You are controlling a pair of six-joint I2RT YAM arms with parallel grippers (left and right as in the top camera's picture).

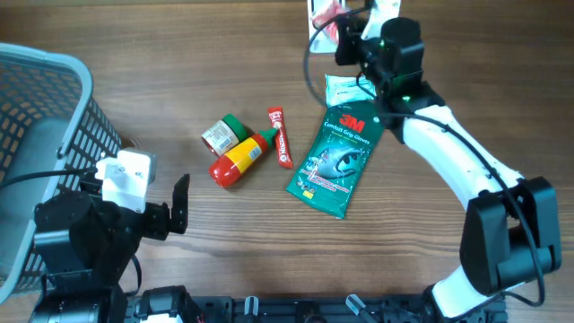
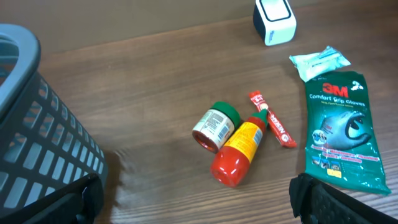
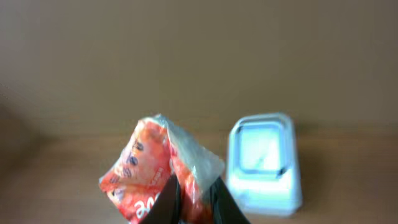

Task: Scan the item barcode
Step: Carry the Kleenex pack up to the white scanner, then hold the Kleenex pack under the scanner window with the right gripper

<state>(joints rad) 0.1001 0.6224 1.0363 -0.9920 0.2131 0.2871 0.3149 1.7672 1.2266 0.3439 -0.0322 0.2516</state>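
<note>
My right hand (image 3: 193, 200) is pinching a red snack packet (image 3: 144, 171) at lower centre, beside the scanner (image 3: 264, 163). Left hand (image 2: 196, 190) is spread wide.

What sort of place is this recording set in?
Likely a mock shop checkout: a scanner, a basket and loose goods such as the gloves pack, with a red packet in the right gripper.

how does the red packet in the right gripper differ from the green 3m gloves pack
The red packet is pinched in the shut right gripper and held up near the scanner; the 3M gloves pack lies flat on the table. The red packet is red-orange with a clear edge; the 3M gloves pack is green. From overhead the 3M gloves pack looks larger than the red packet. Both are soft printed plastic packs.
</note>
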